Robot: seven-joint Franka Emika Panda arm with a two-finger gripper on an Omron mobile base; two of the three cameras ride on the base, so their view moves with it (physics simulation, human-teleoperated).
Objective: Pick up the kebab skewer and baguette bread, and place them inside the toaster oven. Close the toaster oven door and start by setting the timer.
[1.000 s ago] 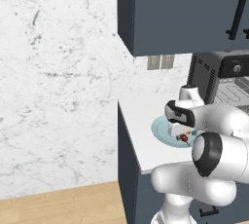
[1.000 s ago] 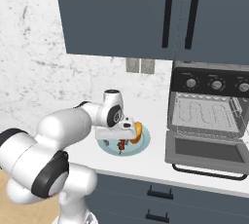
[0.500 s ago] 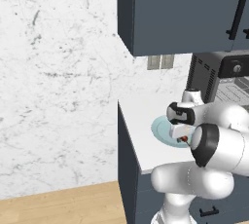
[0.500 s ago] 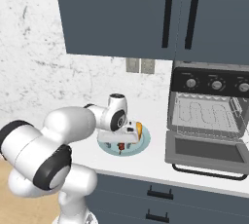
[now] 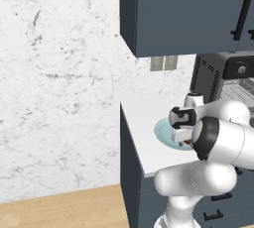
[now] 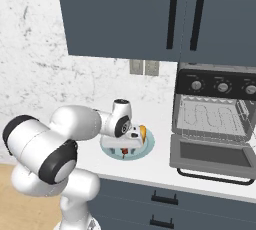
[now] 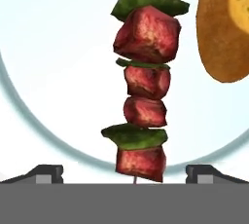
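1. Upper cabinets (image 6: pixel 150 14): dark blue-grey, above the white counter (image 6: pixel 165 166).
2. The toaster oven (image 6: pixel 216 114): on the counter to my right; the toaster oven door (image 6: pixel 212 154) is folded down flat, the wire rack bare.
3. Control strip: the timer (image 6: pixel 196 85) is one of three knobs; which one I cannot tell.
4. Plate (image 7: pixel 53 72): pale with a blue rim, left of the oven, directly under my hand.
5. My pincer (image 7: pixel 124 172): low over the plate, fingers spread wide, gripping nothing; the skewer's near end lies between the tips.
6. The baguette bread (image 7: pixel 226 26): on the plate, beside the skewer.
7. The kebab skewer (image 7: pixel 143 79): red chunks, green slices, lying mid-plate.
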